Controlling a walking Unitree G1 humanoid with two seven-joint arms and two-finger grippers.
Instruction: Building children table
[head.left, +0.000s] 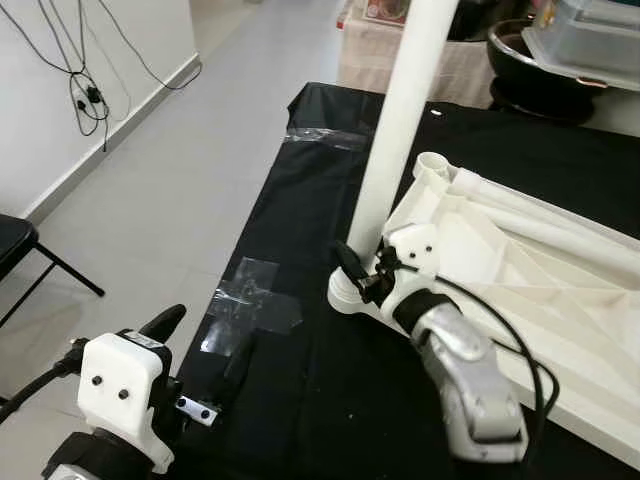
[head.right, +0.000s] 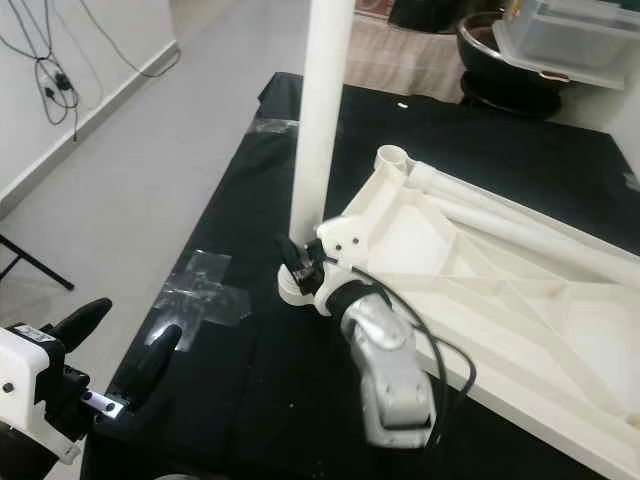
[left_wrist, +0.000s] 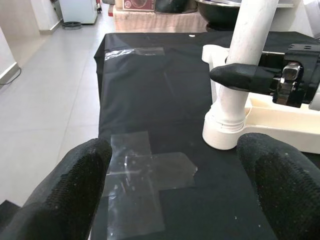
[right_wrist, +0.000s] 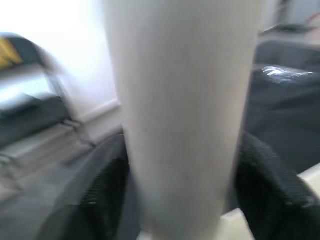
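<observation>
Black cloth (head.left: 330, 190) covers work surface; its left edge borders open grey floor (head.left: 150, 200), folding chair (head.left: 25, 250) at far left. Clear tape patch (head.left: 250, 305) near that edge. Upturned white tabletop (head.left: 520, 260) lies on cloth. White leg (head.left: 400, 130) stands upright in its near corner socket. Right gripper (head.left: 355, 272) clamps leg's base, fingers either side. Left gripper (left_wrist: 175, 195) hovers low by cloth edge, jaws spread wide, empty, leg well ahead.

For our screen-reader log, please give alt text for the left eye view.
The right gripper grips a white table leg standing upright in a corner socket of the upturned white tabletop on a black cloth. The left gripper hovers open nearby.
</observation>
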